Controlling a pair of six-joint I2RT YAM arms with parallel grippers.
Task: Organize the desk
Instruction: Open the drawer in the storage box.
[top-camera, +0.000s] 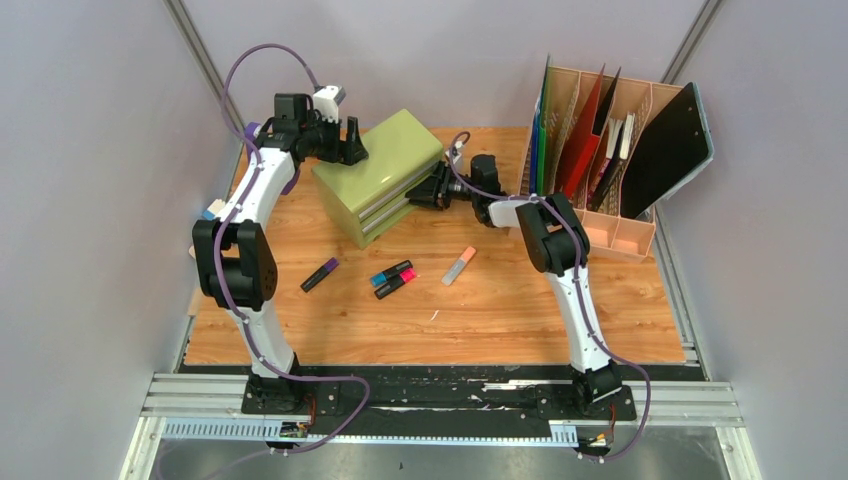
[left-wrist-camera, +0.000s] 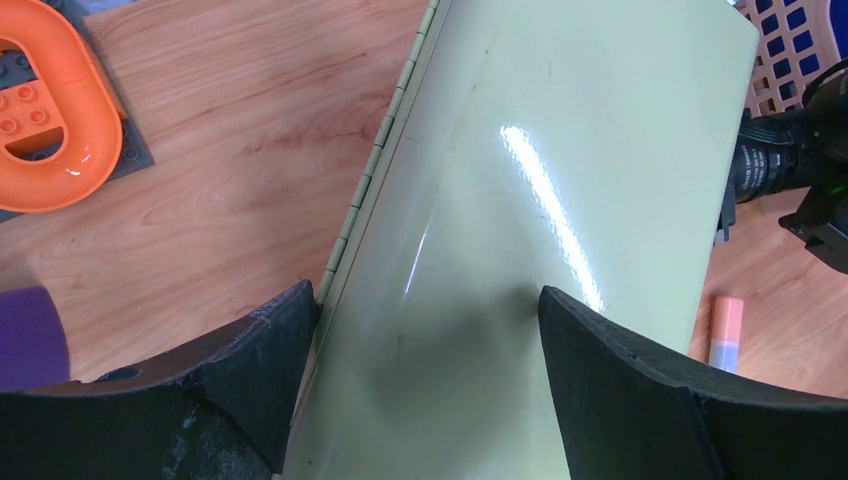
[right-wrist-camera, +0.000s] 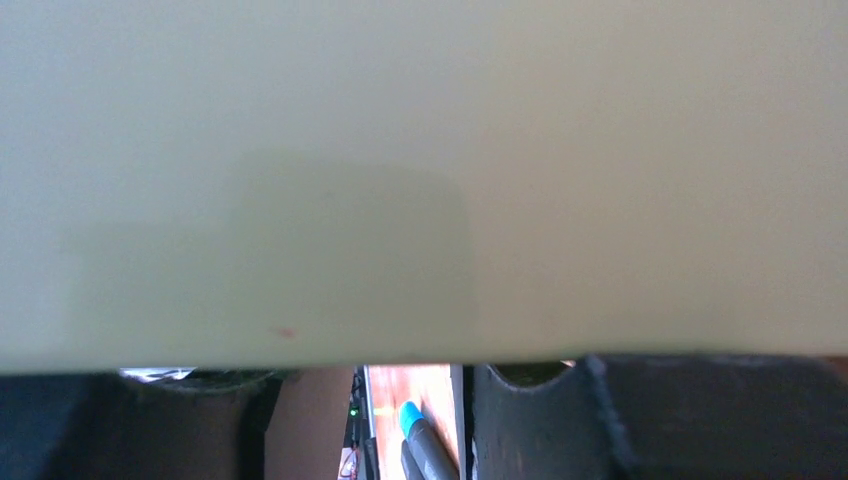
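Observation:
The desk (top-camera: 500, 320) is orange-brown wood with a metal rail (top-camera: 450, 400) at its near edge. An olive-green drawer chest (top-camera: 380, 175) stands skewed at the back centre. My left gripper (top-camera: 350, 150) is open over the chest's back-left top edge. In the left wrist view its fingers (left-wrist-camera: 270, 370) stand wide apart over the chest lid (left-wrist-camera: 560, 150); the gripper (left-wrist-camera: 430, 330) is empty. My right gripper (top-camera: 428, 190) is pressed against the chest's right side. In the right wrist view the chest wall (right-wrist-camera: 420, 170) fills the frame and the gripper (right-wrist-camera: 375, 420) is mostly closed.
A purple marker (top-camera: 320, 274), a blue-capped marker (top-camera: 391, 272), a pink-capped marker (top-camera: 396, 284) and a peach highlighter (top-camera: 459, 265) lie on the desk in front of the chest. A file organiser (top-camera: 600, 150) with folders stands back right. An orange ring on a grey plate (left-wrist-camera: 55, 110) lies behind the chest.

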